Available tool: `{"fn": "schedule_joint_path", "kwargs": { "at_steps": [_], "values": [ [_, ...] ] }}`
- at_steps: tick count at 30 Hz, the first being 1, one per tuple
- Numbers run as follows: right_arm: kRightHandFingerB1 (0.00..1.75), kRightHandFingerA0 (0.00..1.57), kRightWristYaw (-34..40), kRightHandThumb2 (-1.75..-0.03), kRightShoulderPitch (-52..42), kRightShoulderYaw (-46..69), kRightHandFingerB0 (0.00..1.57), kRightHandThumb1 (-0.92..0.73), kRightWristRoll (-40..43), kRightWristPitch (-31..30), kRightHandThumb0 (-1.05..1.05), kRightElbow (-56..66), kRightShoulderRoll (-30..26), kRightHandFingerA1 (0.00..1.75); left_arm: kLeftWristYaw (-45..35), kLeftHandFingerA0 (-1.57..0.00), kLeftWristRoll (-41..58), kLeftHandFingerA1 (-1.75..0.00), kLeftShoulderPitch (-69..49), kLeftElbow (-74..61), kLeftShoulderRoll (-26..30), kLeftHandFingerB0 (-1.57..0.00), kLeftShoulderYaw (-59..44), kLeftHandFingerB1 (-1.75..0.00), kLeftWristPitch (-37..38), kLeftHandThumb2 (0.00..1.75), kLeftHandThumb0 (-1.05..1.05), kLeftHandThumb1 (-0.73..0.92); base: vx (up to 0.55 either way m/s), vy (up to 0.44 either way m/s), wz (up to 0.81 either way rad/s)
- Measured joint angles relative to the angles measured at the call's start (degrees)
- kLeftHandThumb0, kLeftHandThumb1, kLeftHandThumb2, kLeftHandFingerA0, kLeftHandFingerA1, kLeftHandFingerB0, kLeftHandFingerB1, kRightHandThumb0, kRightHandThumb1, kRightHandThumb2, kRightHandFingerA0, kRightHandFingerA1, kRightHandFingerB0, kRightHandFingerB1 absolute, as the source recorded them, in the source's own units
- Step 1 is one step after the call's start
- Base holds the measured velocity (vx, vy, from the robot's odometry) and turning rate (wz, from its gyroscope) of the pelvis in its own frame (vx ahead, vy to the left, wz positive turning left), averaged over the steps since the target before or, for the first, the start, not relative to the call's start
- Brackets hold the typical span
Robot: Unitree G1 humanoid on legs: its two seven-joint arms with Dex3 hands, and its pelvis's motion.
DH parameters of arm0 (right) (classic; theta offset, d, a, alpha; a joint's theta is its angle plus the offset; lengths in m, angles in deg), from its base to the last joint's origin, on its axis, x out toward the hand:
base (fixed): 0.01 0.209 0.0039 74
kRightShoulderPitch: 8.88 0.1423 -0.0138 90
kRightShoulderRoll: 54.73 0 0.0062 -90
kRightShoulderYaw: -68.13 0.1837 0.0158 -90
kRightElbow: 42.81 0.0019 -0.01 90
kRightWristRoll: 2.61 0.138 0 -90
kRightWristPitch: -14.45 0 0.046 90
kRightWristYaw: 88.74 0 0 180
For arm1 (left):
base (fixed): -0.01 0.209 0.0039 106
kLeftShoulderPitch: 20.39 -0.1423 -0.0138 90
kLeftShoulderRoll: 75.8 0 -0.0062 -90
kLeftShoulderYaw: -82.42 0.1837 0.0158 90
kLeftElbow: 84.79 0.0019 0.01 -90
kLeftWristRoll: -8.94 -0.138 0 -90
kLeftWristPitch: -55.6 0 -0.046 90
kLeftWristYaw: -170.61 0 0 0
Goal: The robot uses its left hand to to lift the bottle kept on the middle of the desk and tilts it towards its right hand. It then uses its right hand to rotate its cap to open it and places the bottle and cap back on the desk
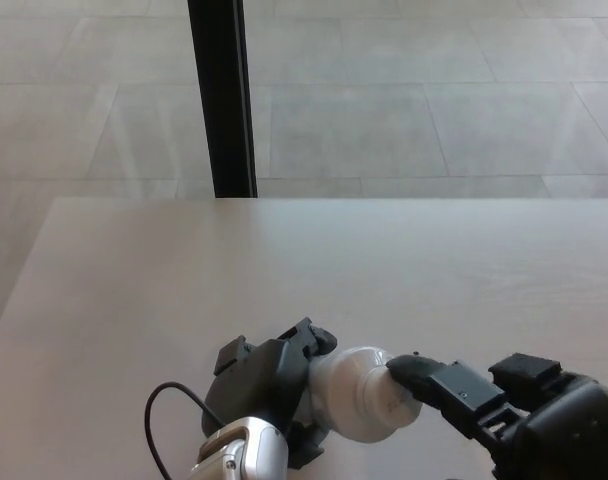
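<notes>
The left hand (269, 385) was closed around the white bottle (346, 398), holding it above the near edge of the worktop (284, 260) with its cap (389, 402) tilted toward the right. The right hand (514, 415) had one finger (439, 378) laid across the cap; whether it actually gripped the cap could not be determined. A black cable (169, 420) looped beside the left wrist.

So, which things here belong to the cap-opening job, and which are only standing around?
Part of the job:
- bottle
- cap
- left hand, holding the bottle
- right hand, fingers at the cap
- desk

Not part of it:
- black post
- tiled floor
</notes>
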Motion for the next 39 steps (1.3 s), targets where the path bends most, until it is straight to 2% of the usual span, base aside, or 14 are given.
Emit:
{"fn": "schedule_joint_path", "kwargs": {
  "at_steps": [6,13,16,23,24,26,27,30,31,32,34,35,37,39],
  "values": [
    [0.45,0.99,-5.2,-0.59,-0.5,2.3,0.46,-0.63,3.5,-3.2,-0.55,1.5,3.8,1.17,0.0,-0.61,0.0,-1.01,-0.4,0.5,0.0,-0.45,-0.9,-0.6,0.0,0.63,0.04,0.86,0.0,0.0,0.0],
    [0.44,0.98,-9.2,-0.6,1.6,2.9,0.47,-0.62,5.2,-5.5,-0.56,1.8,6.8,1.23,0.2,-0.54,-0.1,-1.35,-0.8,1.2,-0.3,-0.54,-1.4,-0.77,0.0,0.68,0.1,0.84,0.0,0.0,0.0],
    [0.43,0.95,-10.7,-0.58,2.8,2.6,0.47,-0.61,5.1,-6.4,-0.56,2.0,8.0,1.29,0.3,-0.59,-0.2,-1.09,-0.9,1.3,-0.5,-0.49,-1.5,-0.66,0.0,0.63,0.05,0.86,0.0,0.0,0.0],
    [0.41,0.92,-12.0,-0.57,4.0,1.4,0.37,-0.56,4.7,-7.2,-0.61,2.2,9.9,1.32,0.3,-0.56,-0.4,-1.33,-0.9,1.4,-0.7,-0.52,-1.4,-0.93,0.0,0.63,0.09,0.9,0.0,0.0,0.0],
    [0.41,0.9,-12.2,-0.58,4.0,1.2,0.36,-0.55,4.7,-7.3,-0.62,2.2,10.1,1.34,0.3,-0.57,-0.4,-1.13,-0.9,1.4,-1.0,-0.47,-1.5,-0.64,-0.1,0.63,0.05,0.88,0.0,0.0,0.0],
    [0.41,0.9,-12.6,-0.59,4.1,0.5,0.36,-0.55,4.6,-7.4,-0.63,2.3,10.5,1.35,0.3,-0.59,-0.4,-1.17,-1.0,1.5,-1.4,-0.46,-1.8,-0.64,-0.2,0.64,0.03,0.87,0.0,0.0,0.0],
    [0.51,0.97,-12.8,-0.81,4.1,0.3,0.31,-0.44,4.5,-7.5,-0.68,2.3,10.7,1.25,0.3,-0.6,-0.4,-1.21,-1.0,1.5,-1.5,-0.47,-1.9,-0.65,-0.2,0.62,0.05,0.87,0.0,0.0,0.0],
    [0.51,0.98,-13.0,-0.81,4.5,-0.1,0.31,-0.43,4.2,-7.6,-0.68,2.3,11.0,1.26,0.3,-0.54,-0.4,-1.32,-1.1,1.5,-1.5,-0.52,-2.0,-0.66,-0.2,0.67,0.08,0.86,0.0,0.0,0.0],
    [0.43,0.9,-13.0,-0.58,4.7,-0.1,0.35,-0.54,4.2,-7.6,-0.65,2.2,11.1,1.38,0.3,-0.6,-0.4,-1.21,-1.1,1.5,-1.5,-0.49,-2.0,-0.68,-0.2,0.62,0.07,0.87,0.0,0.0,0.0],
    [0.44,0.9,-13.1,-0.61,5.1,-0.2,0.35,-0.49,4.1,-7.7,-0.69,2.0,11.2,1.38,0.3,-0.58,-0.4,-1.34,-1.1,1.5,-1.5,-0.54,-2.0,-0.89,-0.2,0.63,0.1,0.89,0.0,0.0,0.0],
    [0.43,0.89,-13.3,-0.6,5.6,-0.3,0.36,-0.5,3.8,-7.8,-0.68,1.8,11.2,1.4,0.4,-0.64,-0.5,-1.18,-1.2,1.5,-1.5,-0.42,-2.0,-0.6,-0.2,0.67,0.08,0.84,0.0,0.0,0.0],
    [0.5,0.91,-13.3,-0.85,5.8,-0.4,0.29,-0.43,3.7,-7.8,-0.67,1.6,11.2,1.22,0.4,-0.54,-0.4,-1.38,-1.3,1.4,-1.5,-0.5,-2.0,-0.65,-0.2,0.69,0.08,0.84,0.0,0.0,0.0],
    [0.5,0.91,-13.4,-0.85,6.1,-0.5,0.29,-0.43,3.6,-7.8,-0.67,1.2,11.3,1.22,0.3,-0.54,-0.4,-1.38,-1.4,1.3,-1.4,-0.5,-2.0,-0.65,-0.2,0.69,0.08,0.84,0.0,0.0,0.0],
    [0.42,0.93,-13.5,-0.58,6.5,-0.7,0.38,-0.57,3.4,-7.9,-0.62,0.6,11.3,1.32,0.3,-0.62,-0.5,-1.3,-1.4,1.2,-1.4,-0.47,-2.1,-0.76,-0.2,0.6,0.04,0.88,0.0,0.0,0.0]
  ]
}}
